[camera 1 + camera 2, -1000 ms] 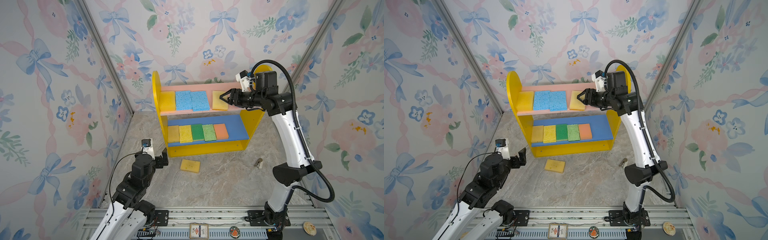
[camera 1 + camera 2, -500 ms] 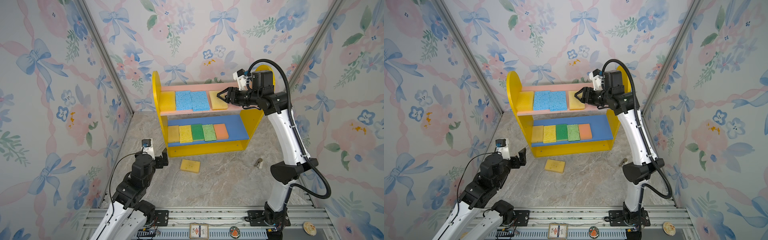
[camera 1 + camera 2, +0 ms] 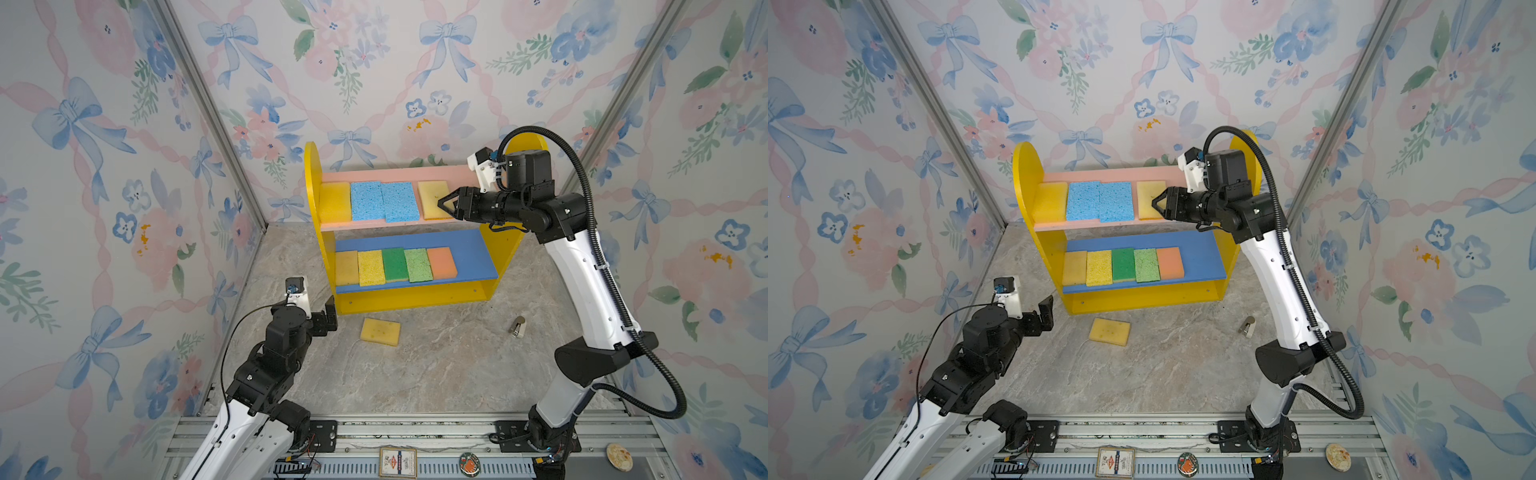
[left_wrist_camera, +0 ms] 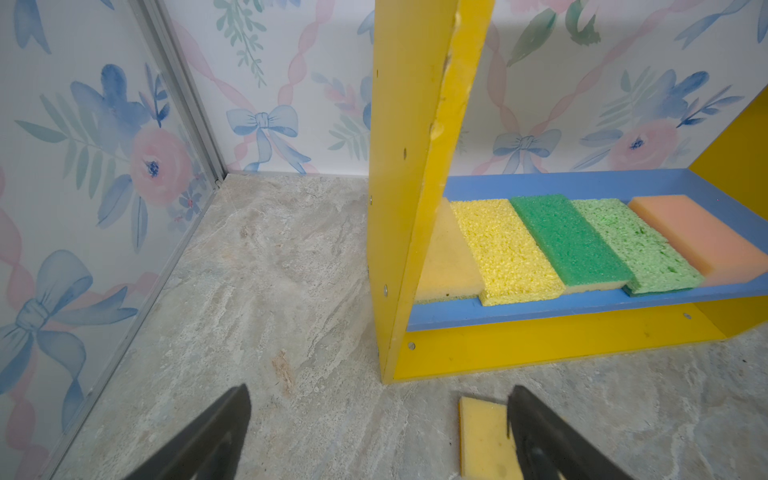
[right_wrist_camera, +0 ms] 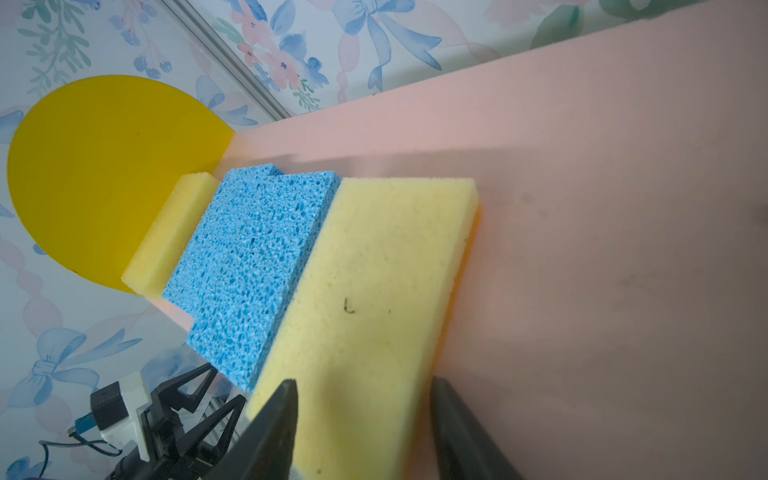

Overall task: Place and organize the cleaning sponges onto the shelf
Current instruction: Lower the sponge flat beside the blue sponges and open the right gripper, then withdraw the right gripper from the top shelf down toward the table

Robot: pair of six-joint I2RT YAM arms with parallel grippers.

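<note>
Nine sponges sit on the shelf [image 3: 314, 178]; the loose sponge [image 3: 380, 331] lies on the floor [image 3: 436, 370] near our left gripper [image 4: 380, 388], whose fingers are wide apart and empty. Our right gripper [image 5: 365, 382] straddles the end sponge [image 5: 374, 291] on the pink board [image 5: 582, 208]; we cannot tell whether it is clamped. The foam looks light and squashy, so we pinch gently across its narrow width.

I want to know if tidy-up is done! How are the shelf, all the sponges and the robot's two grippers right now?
shelf: upright, holding nine sponges.
top-row sponges: four, flat on the pink board.
bottom-row sponges: five, flat, side by side on the blue board.
loose yellow sponge: flat on the floor, not shelved.
left gripper: open, empty.
right gripper: open, astride the top row's right-end yellow sponge.
</note>
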